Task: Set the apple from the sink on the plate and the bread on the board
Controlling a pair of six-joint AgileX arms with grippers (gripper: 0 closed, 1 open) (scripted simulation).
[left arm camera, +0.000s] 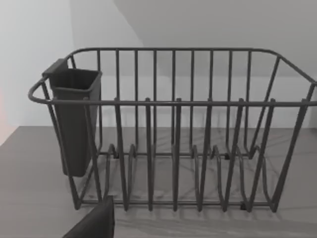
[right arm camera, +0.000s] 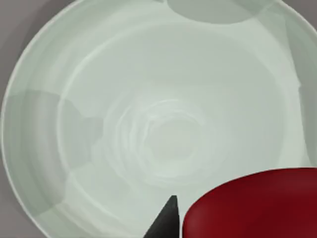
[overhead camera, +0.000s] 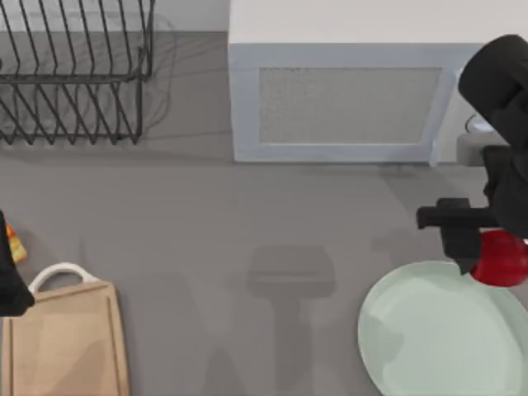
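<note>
Right claw (overhead camera: pixel 487 260) clamped on the apple (overhead camera: pixel 502 258), held over the far right rim of the plate (overhead camera: pixel 429 338); plate's centre lies toward the near-left of it. Left claw at table's left edge beside the board (overhead camera: pixel 66 342), no bread in it, grip unclear

The top view looks straight down on the tabletop (overhead camera: pixel 247 214). The left wrist view faces the dish rack (left arm camera: pixel 173 129) level and near. The right wrist view looks down close over the plate (right arm camera: pixel 148 124); the top view shares both.

Kitchen: dish rack (overhead camera: pixel 74 70), board (overhead camera: pixel 66 342).
</note>
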